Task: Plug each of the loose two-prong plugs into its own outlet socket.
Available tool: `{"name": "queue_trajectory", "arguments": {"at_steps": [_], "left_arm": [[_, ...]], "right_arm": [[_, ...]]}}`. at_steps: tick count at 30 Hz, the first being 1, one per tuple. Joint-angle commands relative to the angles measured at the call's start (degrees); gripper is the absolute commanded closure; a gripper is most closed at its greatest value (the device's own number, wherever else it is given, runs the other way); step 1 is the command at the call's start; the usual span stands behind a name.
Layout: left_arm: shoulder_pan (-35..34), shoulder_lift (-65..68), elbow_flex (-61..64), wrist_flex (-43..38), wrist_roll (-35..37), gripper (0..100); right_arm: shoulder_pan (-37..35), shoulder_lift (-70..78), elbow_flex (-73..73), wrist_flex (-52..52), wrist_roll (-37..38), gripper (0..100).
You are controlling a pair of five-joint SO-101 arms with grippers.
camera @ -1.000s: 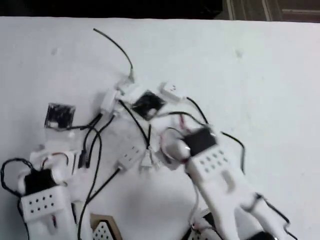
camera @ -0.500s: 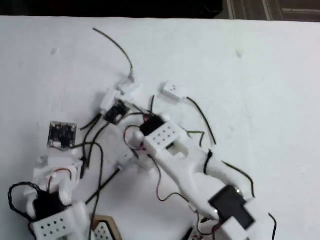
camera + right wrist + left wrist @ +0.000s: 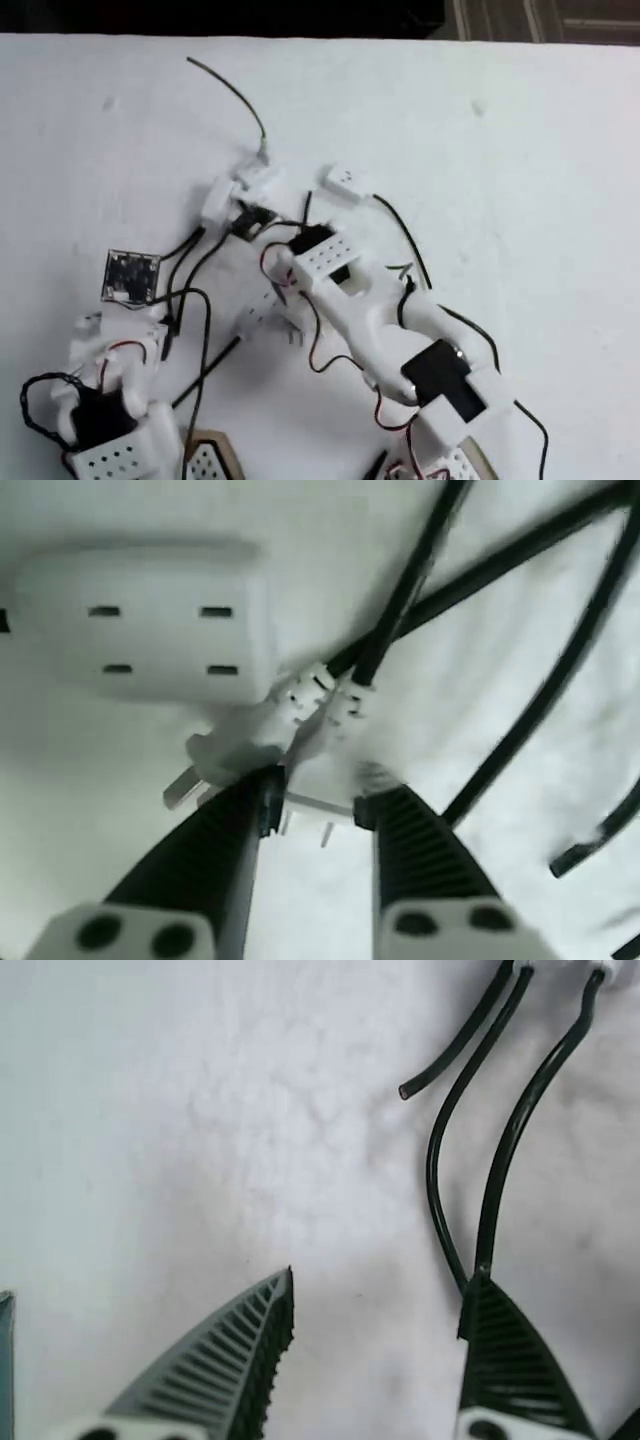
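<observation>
Black cords (image 3: 500, 562) crossing beside white outlet block (image 3: 150, 620), plugs (image 3: 300, 720) at right gripper (image 3: 315, 795)

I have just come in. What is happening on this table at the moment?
A plugging-in job is under way, and it is not yet done. The right gripper is down at two white two-prong plugs that lie just beside a white outlet block. The slots on the block's visible face are empty, so nothing is plugged in there. The left gripper hangs open over the bare white table, next to some black cables, and holds nothing.
</observation>
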Motion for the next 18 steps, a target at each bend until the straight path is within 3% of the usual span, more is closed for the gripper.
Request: {"name": "queue_trajectory", "arguments": {"at_steps": [1,9,15,18], "left_arm": [[-0.48,-0.4,-0.09,0.26,-0.44,74],[-0.4,-0.4,-0.09,0.26,-0.44,74],[-0.4,-0.4,-0.09,0.26,-0.44,74],[-0.4,-0.4,-0.09,0.26,-0.44,74]], "right_arm": [[0.84,-0.48,-1.05,-0.75,-0.53,98.3],[4.79,-15.69,-0.88,9.98,-0.18,98.1],[17.1,-25.54,0.09,14.64,0.18,98.1],[23.34,-28.44,3.08,14.81,4.48,98.1]]}}
